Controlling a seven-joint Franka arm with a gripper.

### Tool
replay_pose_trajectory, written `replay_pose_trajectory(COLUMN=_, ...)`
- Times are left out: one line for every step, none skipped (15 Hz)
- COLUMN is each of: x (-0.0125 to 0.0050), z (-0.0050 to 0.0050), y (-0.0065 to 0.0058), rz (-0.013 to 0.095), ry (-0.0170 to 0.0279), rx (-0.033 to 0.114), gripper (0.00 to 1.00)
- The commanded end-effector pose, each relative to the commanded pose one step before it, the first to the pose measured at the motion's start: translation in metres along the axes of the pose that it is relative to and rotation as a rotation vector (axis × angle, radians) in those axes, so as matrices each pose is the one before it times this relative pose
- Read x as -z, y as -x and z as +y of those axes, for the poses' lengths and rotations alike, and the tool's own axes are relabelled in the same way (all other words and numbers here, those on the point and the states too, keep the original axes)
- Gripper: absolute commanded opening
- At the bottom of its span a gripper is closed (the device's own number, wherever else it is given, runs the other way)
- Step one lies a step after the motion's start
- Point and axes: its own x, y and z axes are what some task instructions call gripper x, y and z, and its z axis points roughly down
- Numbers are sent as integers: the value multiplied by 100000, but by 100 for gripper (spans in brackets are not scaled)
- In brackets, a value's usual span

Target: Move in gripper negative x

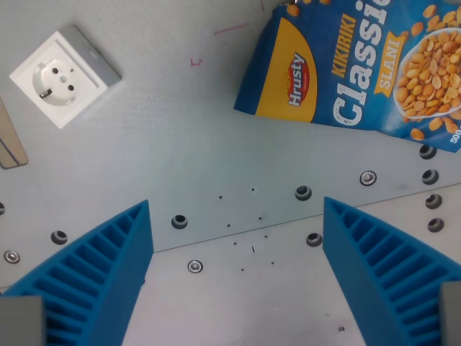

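**Gripper (238,277): clear for the −x move, but the direction could not be read from the picture**

Wrist view:
- Gripper sat spread wide and held nothing. Its blue ribbed fingers (94,274) came in at 7 and 5 o'clock, with bare table plate (180,137) between them.
- It hung above the plate, over a seam and a scatter of bolt holes (303,192). How high it hung could not be judged.
- Peanut bag (353,65) lay flat at 1 o'clock, well clear of both fingers.
- White wall socket (63,74) lay at 10 o'clock, also well clear.
- Part of a beige strip (10,144) showed at 9 o'clock, cut by the frame edge. Could not tell what it was.

Risks, as I judged them:
- Nothing here showed which way gripper −x ran. If it ran toward 12 o'clock, a long travel could have carried a finger into the bag or socket and shoved it.
- If the height was low, a fingertip could have caught a bolt head or the seam during the slide.
- With nothing held, a drop was not a concern.
- Only one view was available, so anything outside the frame went unchecked.
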Motion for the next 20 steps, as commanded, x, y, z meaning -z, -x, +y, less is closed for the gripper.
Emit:
replay_pose_trajectory(x=235, z=15, y=537, rz=501, ry=-73, rx=-23, gripper=100)
replay_pose_trajectory(x=0, z=0, y=500, rz=0, ry=0, rx=0, gripper=100)
replay_pose_trajectory(x=0, z=0, y=500, rz=0, ry=0, rx=0, gripper=100)
replay_pose_trajectory(x=0, z=0, y=500, rz=0, ry=0, rx=0, gripper=100)
replay_pose_trajectory(x=0, z=0, y=500, rz=0, ry=0, rx=0, gripper=100)
replay_pose_trajectory(x=0, z=0, y=500, rz=0, ry=0, rx=0, gripper=100)
replay_pose_trajectory(x=0, z=0, y=500, rz=0, ry=0, rx=0, gripper=100)
replay_pose_trajectory(x=0, z=0, y=500, rz=0, ry=0, rx=0, gripper=100)
replay_pose_trajectory(x=0, z=0, y=500, rz=0, ry=0, rx=0, gripper=100)
replay_pose_trajectory(x=0, z=0, y=500, rz=0, ry=0, rx=0, gripper=100)
replay_pose_trajectory(x=0, z=0, y=500, rz=0, ry=0, rx=0, gripper=100)
replay_pose_trajectory(x=0, z=0, y=500, rz=0, ry=0, rx=0, gripper=100)
replay_pose_trajectory(x=0, z=0, y=500, rz=0, ry=0, rx=0, gripper=100)
replay_pose_trajectory(x=0, z=0, y=500, rz=0, ry=0, rx=0, gripper=100)
replay_pose_trajectory(x=0, z=0, y=500, rz=0, ry=0, rx=0, gripper=100)
replay_pose_trajectory(x=0, z=0, y=500, rz=0, ry=0, rx=0, gripper=100)
replay_pose_trajectory(x=0, z=0, y=500, rz=0, ry=0, rx=0, gripper=100)
replay_pose_trajectory(x=0, z=0, y=500, rz=0, ry=0, rx=0, gripper=100)
replay_pose_trajectory(x=0, z=0, y=500, rz=0, ry=0, rx=0, gripper=100)
replay_pose_trajectory(x=0, z=0, y=500, rz=0, ry=0, rx=0, gripper=100)
